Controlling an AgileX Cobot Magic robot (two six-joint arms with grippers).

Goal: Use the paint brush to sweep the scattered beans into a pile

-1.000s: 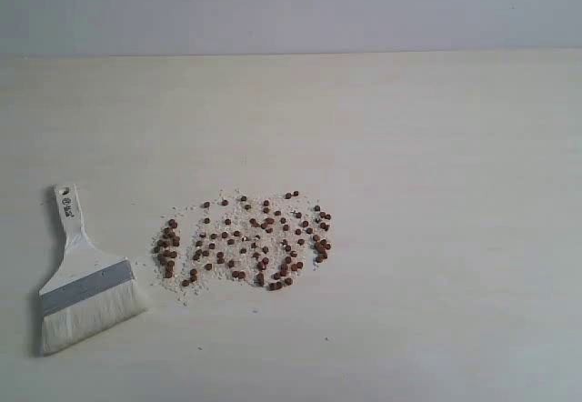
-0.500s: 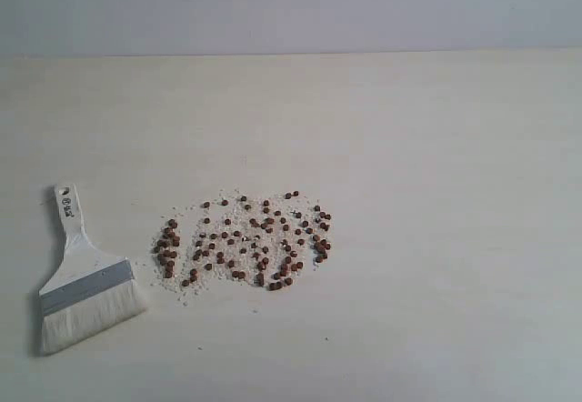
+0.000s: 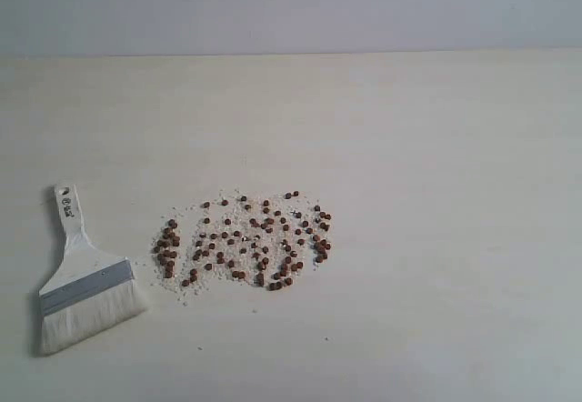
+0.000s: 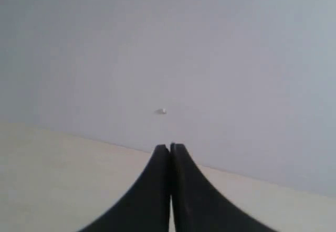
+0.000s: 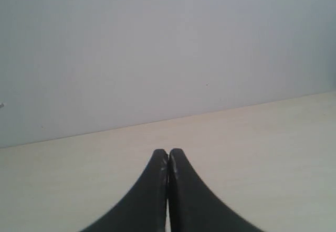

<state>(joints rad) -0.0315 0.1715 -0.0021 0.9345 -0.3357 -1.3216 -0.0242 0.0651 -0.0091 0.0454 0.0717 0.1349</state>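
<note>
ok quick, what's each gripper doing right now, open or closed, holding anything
left gripper: closed, holding nothing
right gripper: closed, holding nothing

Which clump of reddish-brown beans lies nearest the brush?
The tight left-edge clump of round reddish-brown beans, beside the wide cream-bristled, white-handled paint brush; other clumps sit farther right.

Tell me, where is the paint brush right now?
In the exterior view the paint brush lies flat on the table at the lower left, just left of the scattered beans, with neither gripper near it.
</note>
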